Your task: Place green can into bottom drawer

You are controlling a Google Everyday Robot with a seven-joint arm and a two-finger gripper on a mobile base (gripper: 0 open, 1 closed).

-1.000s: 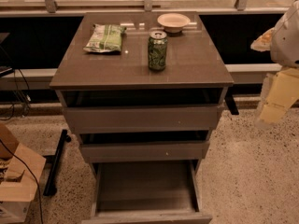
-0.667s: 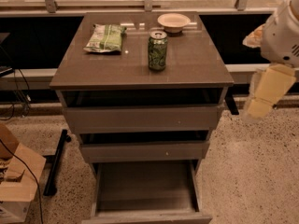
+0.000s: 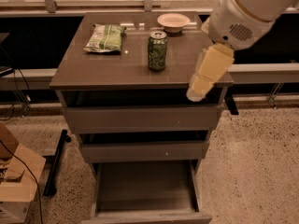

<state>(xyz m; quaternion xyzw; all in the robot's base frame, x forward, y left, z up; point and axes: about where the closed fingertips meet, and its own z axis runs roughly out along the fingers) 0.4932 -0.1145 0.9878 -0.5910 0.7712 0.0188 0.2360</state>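
The green can stands upright on the cabinet top, near its middle. It is dark green with a pale pattern and a silver top. My gripper hangs from the white arm at the upper right, pointing down and left over the top's right front corner. It is to the right of the can, apart from it, and nothing shows in it. The bottom drawer is pulled out wide at the cabinet's foot, and its shallow tray is empty.
A flat green snack bag lies at the back left of the top and a white bowl at the back. The two upper drawers stand slightly open. A cardboard box and a black bar are on the floor at left.
My arm has swung left and forward from the right edge of the view, bringing the gripper over the cabinet's right front corner. The can and drawers have not moved.
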